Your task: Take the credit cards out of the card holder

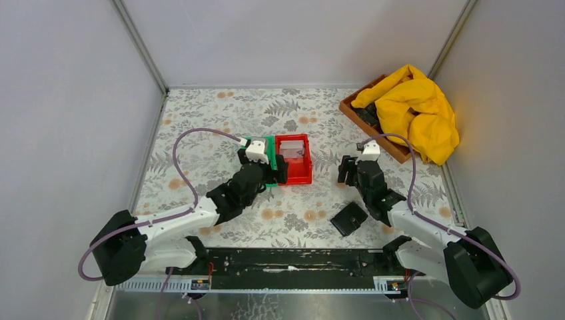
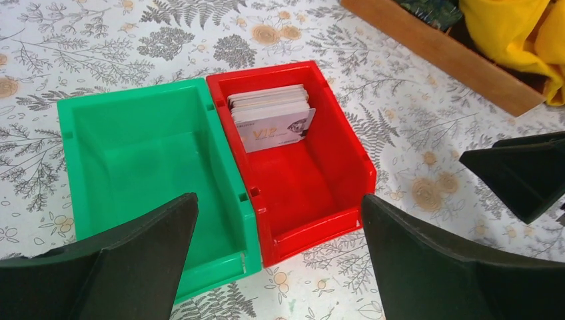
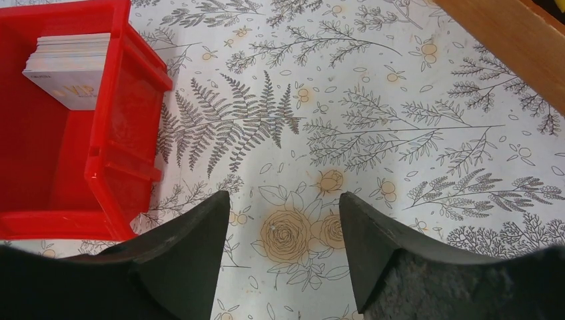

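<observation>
Job looks not yet begun: VIP cards (image 2: 273,117) stacked in the red bin (image 2: 343,157), card holder (image 1: 349,218) lying apart from it, left gripper (image 2: 278,200) and right gripper (image 3: 284,197) spread empty.

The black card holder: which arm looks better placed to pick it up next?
Probably the right. The card holder lies close to the open, empty right gripper; the left gripper, also open, hovers over the green bin and red bin, farther off.
</observation>
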{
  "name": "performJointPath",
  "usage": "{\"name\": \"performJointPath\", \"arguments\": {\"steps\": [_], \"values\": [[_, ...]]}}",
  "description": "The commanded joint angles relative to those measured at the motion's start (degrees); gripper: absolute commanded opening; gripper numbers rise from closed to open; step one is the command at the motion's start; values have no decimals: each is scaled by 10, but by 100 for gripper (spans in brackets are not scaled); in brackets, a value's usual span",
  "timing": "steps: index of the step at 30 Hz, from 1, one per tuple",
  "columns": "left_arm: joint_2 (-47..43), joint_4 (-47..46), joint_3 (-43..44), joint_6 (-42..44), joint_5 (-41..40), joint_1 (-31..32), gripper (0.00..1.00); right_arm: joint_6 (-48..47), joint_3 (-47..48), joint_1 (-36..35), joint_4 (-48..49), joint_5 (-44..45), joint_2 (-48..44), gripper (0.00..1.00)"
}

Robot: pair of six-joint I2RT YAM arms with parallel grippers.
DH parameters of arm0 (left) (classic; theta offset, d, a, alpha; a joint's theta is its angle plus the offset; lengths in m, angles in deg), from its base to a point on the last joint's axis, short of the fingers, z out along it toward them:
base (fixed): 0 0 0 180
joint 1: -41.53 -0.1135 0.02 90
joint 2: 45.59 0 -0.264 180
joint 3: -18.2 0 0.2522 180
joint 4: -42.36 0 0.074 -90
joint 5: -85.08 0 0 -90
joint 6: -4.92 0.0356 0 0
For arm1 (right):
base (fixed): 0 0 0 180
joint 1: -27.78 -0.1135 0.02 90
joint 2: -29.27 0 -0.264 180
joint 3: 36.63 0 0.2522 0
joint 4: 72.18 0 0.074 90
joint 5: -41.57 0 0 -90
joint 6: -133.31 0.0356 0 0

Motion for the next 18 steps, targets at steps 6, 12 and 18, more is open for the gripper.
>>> {"name": "performJointPath", "arguments": {"steps": [6,12,18], "values": [[25,-15,26,7,28,-2,100,-9,38,-19,5,3,41,70],[28,-63,7,43,143,-2,100,4,32,-19,-5,54,37,66],[54,-58,22,50,164,3,96,24,33,-19,-6,62,39,42]]}}
